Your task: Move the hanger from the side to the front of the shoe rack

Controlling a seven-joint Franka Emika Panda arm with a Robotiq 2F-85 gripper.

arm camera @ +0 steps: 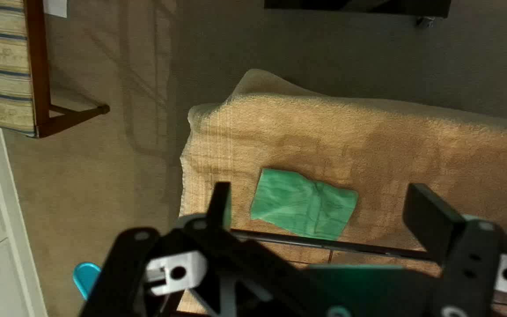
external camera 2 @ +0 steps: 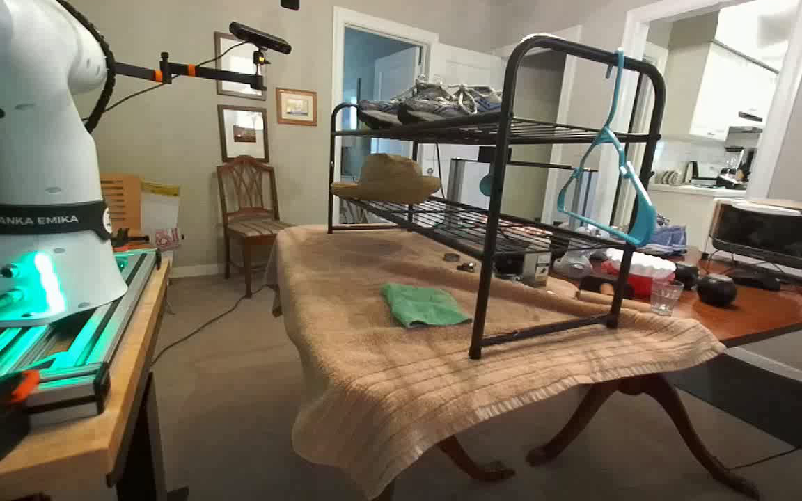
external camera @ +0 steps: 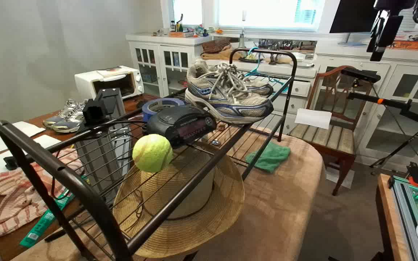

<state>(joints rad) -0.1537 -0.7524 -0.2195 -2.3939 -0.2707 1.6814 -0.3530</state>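
The tool point(arm camera: 320, 202) is spread wide, holding nothing; if it pulls the hanger point(external camera 2: 607, 135) before the hook point(external camera 2: 619, 64) is lifted free, the shoe rack point(external camera 2: 484, 289) may shift.

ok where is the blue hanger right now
In an exterior view the blue hanger hangs right of centre, hooked over the top bar at the near end of the shoe rack, to the right of the shoes.

Arm point(external camera 2: 32, 125) upright on its base point(external camera 2: 88, 278), gripper point(arm camera: 324, 206) hangs pointing down, and look at that, its 2 fingers point(arm camera: 433, 220) stand wide apart!
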